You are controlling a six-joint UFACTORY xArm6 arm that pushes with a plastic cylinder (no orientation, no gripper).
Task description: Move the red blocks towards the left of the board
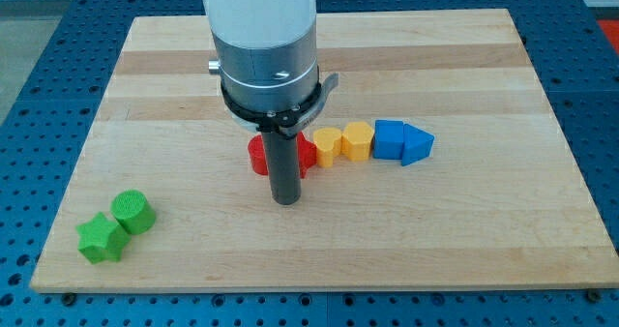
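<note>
Red blocks [257,154] are seen near the board's [484,230] middle, largely hidden behind the rod; their shapes cannot be told. My tip [285,200] is set just below them in view. No jaws are fitted. To the reds' right lie yellow blocks [343,143], then blue blocks [401,141]. Green blocks [116,225] sit far lower left.

One view, high, facing board [464,66]
</note>
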